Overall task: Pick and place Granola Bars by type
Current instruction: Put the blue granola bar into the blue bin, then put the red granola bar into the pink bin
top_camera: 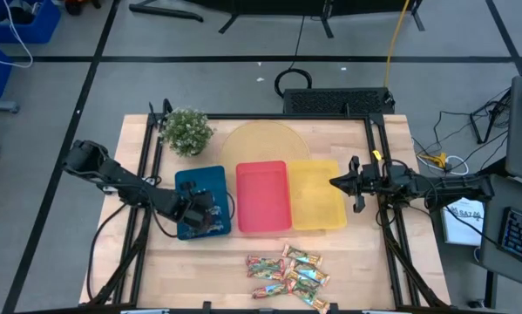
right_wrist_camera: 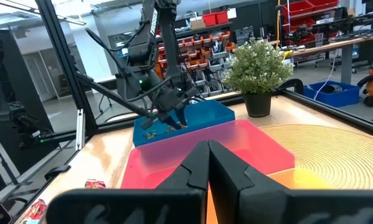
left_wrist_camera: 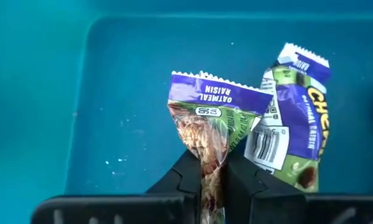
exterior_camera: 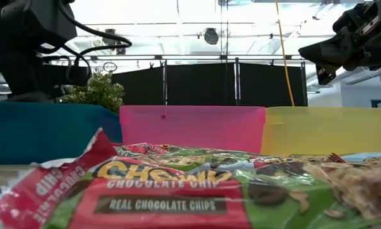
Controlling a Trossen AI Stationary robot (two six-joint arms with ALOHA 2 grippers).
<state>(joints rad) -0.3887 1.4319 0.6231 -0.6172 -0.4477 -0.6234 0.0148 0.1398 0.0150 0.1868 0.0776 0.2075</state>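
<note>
My left gripper (left_wrist_camera: 212,171) is over the blue tray (top_camera: 191,179) and is shut on a purple-green wrapped granola bar (left_wrist_camera: 211,118). A second purple-green bar (left_wrist_camera: 292,124) lies flat on the tray floor beside it. Several red-green and other bars (top_camera: 288,272) lie in a loose pile on the table near its near edge; they fill the foreground of the low view (exterior_camera: 177,191). My right gripper (top_camera: 335,183) hovers shut over the right edge of the yellow tray (top_camera: 317,196) and holds nothing. My left gripper pinches the purple-green bar between its two fingers by one end of the wrapper (left_wrist_camera: 210,158). The fingers point down into the blue tray from above. The bar sticks out past the fingertips, its crimped far end (left_wrist_camera: 217,87) toward the tray floor; whether it touches, I cannot tell.
Blue, red (top_camera: 262,196) and yellow trays stand side by side at the table's middle. A potted plant (top_camera: 186,131) and a round woven mat (top_camera: 261,144) sit behind them. Dark frame rails run along both table sides. Bare wood shows left of the bar pile.
</note>
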